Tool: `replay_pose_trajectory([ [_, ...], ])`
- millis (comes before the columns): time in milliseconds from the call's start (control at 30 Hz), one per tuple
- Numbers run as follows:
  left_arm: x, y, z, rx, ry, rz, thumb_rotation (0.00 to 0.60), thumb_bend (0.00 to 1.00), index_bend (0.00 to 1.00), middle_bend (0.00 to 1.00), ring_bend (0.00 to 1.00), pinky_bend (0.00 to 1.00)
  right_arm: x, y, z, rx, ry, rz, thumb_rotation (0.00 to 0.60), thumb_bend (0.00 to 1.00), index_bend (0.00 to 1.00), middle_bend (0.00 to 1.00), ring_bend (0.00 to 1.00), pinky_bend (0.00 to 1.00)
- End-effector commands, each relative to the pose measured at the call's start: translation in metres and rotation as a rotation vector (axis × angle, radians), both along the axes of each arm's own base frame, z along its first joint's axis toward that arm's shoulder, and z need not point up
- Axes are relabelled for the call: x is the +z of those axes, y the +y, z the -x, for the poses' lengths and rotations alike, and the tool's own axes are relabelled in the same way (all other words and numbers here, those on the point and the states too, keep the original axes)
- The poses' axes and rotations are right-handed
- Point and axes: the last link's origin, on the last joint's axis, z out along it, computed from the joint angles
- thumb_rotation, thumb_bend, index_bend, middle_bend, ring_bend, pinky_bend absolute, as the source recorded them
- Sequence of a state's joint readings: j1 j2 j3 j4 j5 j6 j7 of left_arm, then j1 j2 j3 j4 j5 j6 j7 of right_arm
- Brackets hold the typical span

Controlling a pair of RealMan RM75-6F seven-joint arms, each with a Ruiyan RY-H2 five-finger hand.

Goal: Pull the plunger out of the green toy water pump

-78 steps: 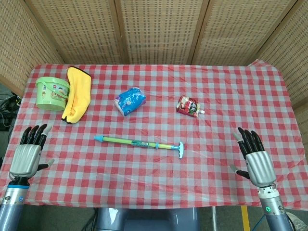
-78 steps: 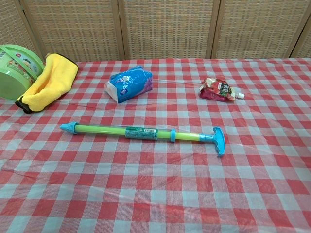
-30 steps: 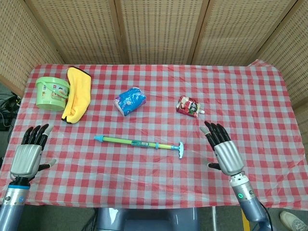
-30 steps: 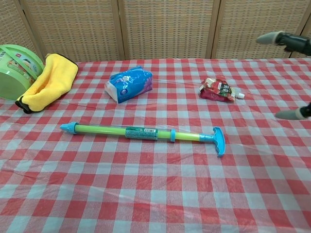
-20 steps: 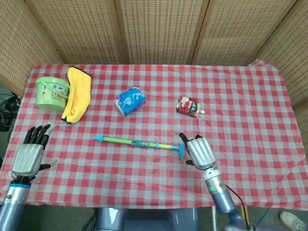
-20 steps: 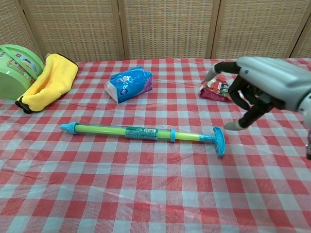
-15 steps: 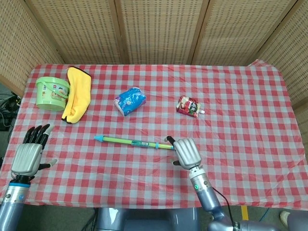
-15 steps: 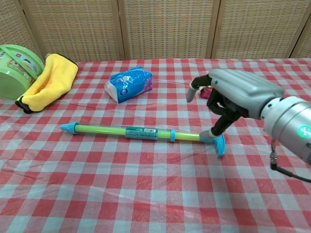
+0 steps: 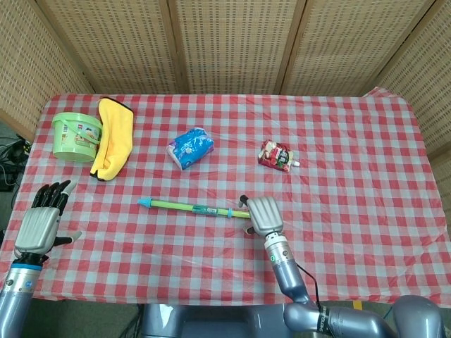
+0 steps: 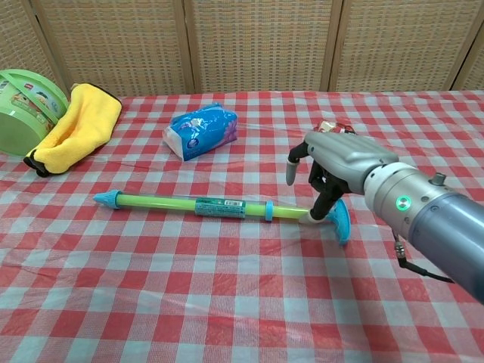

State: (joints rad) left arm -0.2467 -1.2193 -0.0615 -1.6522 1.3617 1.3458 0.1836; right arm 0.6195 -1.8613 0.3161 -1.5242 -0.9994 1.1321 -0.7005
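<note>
The green toy water pump (image 9: 194, 208) lies flat across the middle of the checked table, its blue nozzle pointing left. In the chest view its green tube (image 10: 204, 206) ends at a blue T-handle (image 10: 342, 224) on the right. My right hand (image 10: 336, 162) hovers right over that handle, fingers apart and partly curled, the thumb tip near the rod beside the handle. From the head view the right hand (image 9: 262, 215) covers the handle. My left hand (image 9: 39, 227) stays open at the table's near left edge, far from the pump.
A green bucket (image 9: 75, 134) and a yellow cloth (image 9: 113, 137) sit at the far left. A blue packet (image 9: 190, 147) lies behind the pump, and a red pouch (image 9: 277, 155) lies behind my right hand. The tablecloth's front edge (image 9: 211, 294) runs close below the hands.
My right hand has swept in from the right edge to the pump's handle end and lowered over it. The pump and the left hand have not moved.
</note>
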Motion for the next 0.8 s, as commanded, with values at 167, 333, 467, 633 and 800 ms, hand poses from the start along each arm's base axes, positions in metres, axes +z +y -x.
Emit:
replay_pose_trajectory([
  [167,-0.001,0.002,0.002,0.010,-0.001,0.005,0.600,0.01,0.00,0.00,0.00,0.00,-0.010,-0.006,0.002,-0.026,0.015,-0.023,0.600,0.40,0.47,1.00,1.00,0.88],
  [333,-0.003,0.003,0.002,0.014,-0.001,0.017,0.600,0.01,0.00,0.00,0.00,0.00,-0.016,-0.009,0.005,-0.047,0.019,-0.036,0.600,0.45,0.48,1.00,1.00,0.88],
  [467,-0.003,0.005,0.004,0.020,0.000,0.017,0.600,0.01,0.00,0.00,0.00,0.00,-0.020,-0.013,0.009,-0.059,0.027,-0.045,0.600,0.46,0.48,1.00,1.00,0.88],
  [633,-0.002,0.006,0.006,0.032,-0.002,0.013,0.600,0.01,0.00,0.00,0.00,0.00,-0.024,-0.015,0.014,-0.073,0.039,-0.055,0.600,0.48,0.47,1.00,1.00,0.88],
  [800,-0.003,0.006,0.006,0.029,0.003,0.019,0.600,0.01,0.00,0.00,0.00,0.00,-0.028,-0.019,0.022,-0.096,0.047,-0.061,0.600,0.49,0.47,1.00,1.00,0.88],
])
